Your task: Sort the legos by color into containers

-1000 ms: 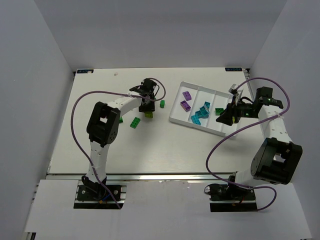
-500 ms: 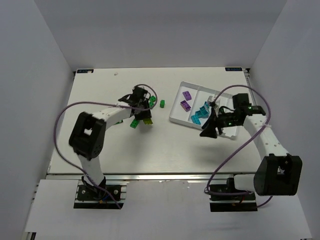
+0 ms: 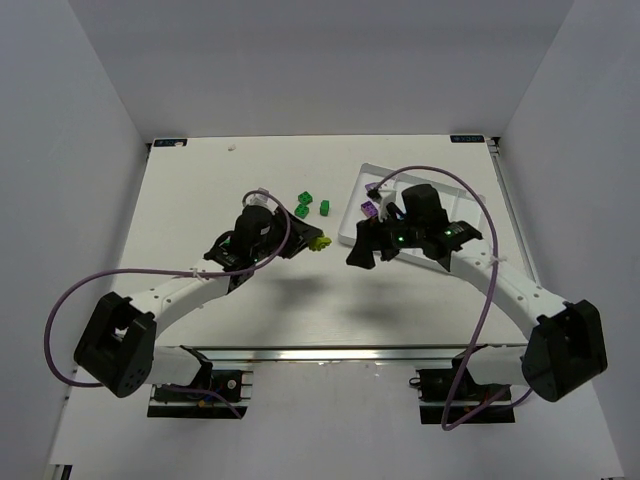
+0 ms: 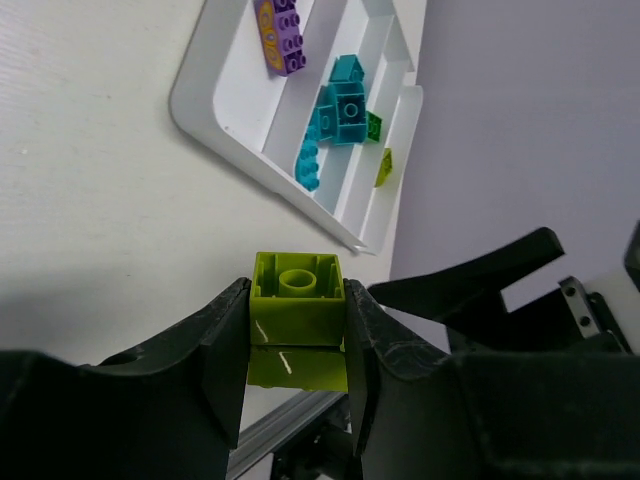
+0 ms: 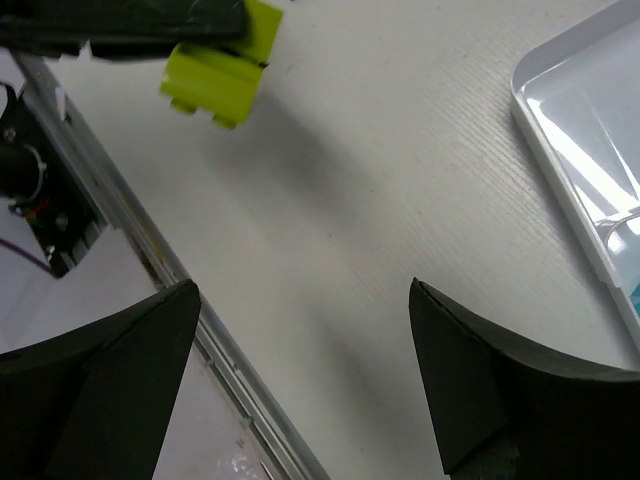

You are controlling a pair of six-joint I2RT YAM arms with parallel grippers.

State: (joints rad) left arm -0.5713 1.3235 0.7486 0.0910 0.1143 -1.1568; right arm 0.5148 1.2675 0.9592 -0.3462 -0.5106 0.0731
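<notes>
My left gripper [image 3: 303,243] is shut on a yellow-green lego [image 3: 318,241] and holds it above the table, left of the white tray [image 3: 351,212]. In the left wrist view the lego [image 4: 297,318] sits squarely between the fingers. The tray [image 4: 215,120] shows a purple lego [image 4: 279,30] in one compartment, teal legos [image 4: 337,112] in the next, a green [image 4: 373,125] one in the third, and a yellow-green one [image 4: 385,168] in the far one. My right gripper [image 3: 359,250] is open and empty, facing the held lego [image 5: 220,70] across a short gap.
Three green legos [image 3: 304,197] [image 3: 305,211] [image 3: 324,207] lie on the table left of the tray. My right arm [image 3: 440,240] covers most of the tray from above. The tray corner [image 5: 590,130] is at the right wrist view's upper right. The table's near rail [image 5: 150,250] is close.
My left gripper has lifted the yellow-green lego and carried it right and nearer. My right gripper has swung left off the tray to the table centre, open.
</notes>
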